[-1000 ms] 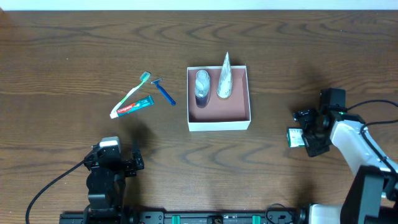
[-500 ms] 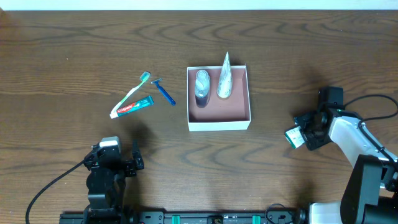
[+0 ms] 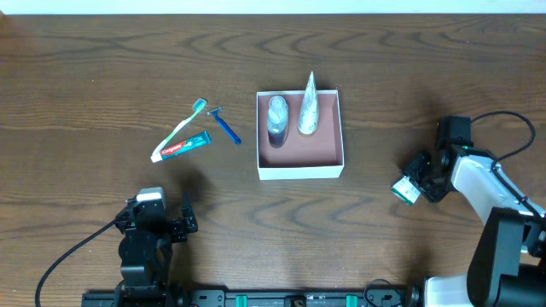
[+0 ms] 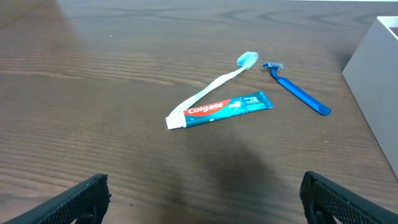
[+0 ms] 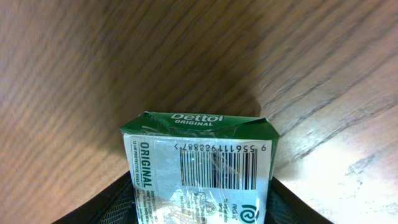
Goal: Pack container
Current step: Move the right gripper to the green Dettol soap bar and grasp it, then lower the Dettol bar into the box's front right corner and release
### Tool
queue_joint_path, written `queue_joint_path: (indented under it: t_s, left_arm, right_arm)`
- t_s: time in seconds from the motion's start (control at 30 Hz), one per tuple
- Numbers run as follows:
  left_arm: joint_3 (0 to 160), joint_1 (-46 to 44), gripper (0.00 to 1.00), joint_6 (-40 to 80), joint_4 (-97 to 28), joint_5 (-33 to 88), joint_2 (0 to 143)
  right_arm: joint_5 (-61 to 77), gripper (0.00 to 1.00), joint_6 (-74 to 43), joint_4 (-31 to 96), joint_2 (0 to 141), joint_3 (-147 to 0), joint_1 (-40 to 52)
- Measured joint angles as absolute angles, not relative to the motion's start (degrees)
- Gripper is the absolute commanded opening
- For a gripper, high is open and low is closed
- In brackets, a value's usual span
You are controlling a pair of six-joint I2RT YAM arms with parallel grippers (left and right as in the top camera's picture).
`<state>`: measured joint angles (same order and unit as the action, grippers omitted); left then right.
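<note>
Container (image 3: 299, 150) (bottle (image 3: 277, 117), tube (image 3: 308, 109) inside), toothbrush (image 3: 183, 126), toothpaste (image 3: 182, 147), razor (image 3: 225, 126) nearby

**Cut Off, Blurred, Too Small**

The Dettol packet (image 5: 199, 168) runs off the right wrist view's bottom edge, and its fine print is blurred. The left wrist view cuts the container (image 4: 372, 68) down to one white wall. Overhead, the grey item (image 3: 277, 118) and the white tapered item (image 3: 308, 109) inside are too small to identify.
</note>
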<state>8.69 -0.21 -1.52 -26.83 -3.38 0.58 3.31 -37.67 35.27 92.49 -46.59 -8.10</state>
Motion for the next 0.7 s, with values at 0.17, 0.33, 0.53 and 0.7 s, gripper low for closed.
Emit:
queue_joint_path:
  t_s: [0.17, 0.33, 0.53, 0.7]
  left_arm:
    - [8.7, -0.2, 0.98, -1.5, -26.8, -3.4, 0.6]
    - [8.7, -0.2, 0.98, -1.5, -26.8, -3.4, 0.6]
    - [8.7, -0.2, 0.98, -1.5, -26.8, -3.4, 0.6]
    - [8.7, -0.2, 0.98, -1.5, -26.8, -3.4, 0.6]
  right_arm:
    - [4.1, 0.32, -31.7, 43.0, 93.2, -53.3, -5.1]
    - [4.3, 0.26, -27.8, 51.9, 93.3, -65.4, -0.1]
    - [4.3, 0.24, -26.5, 60.6, 93.3, -78.7, 7.0]
    - [4.2, 0.22, -26.7, 59.9, 93.3, -84.2, 15.3]
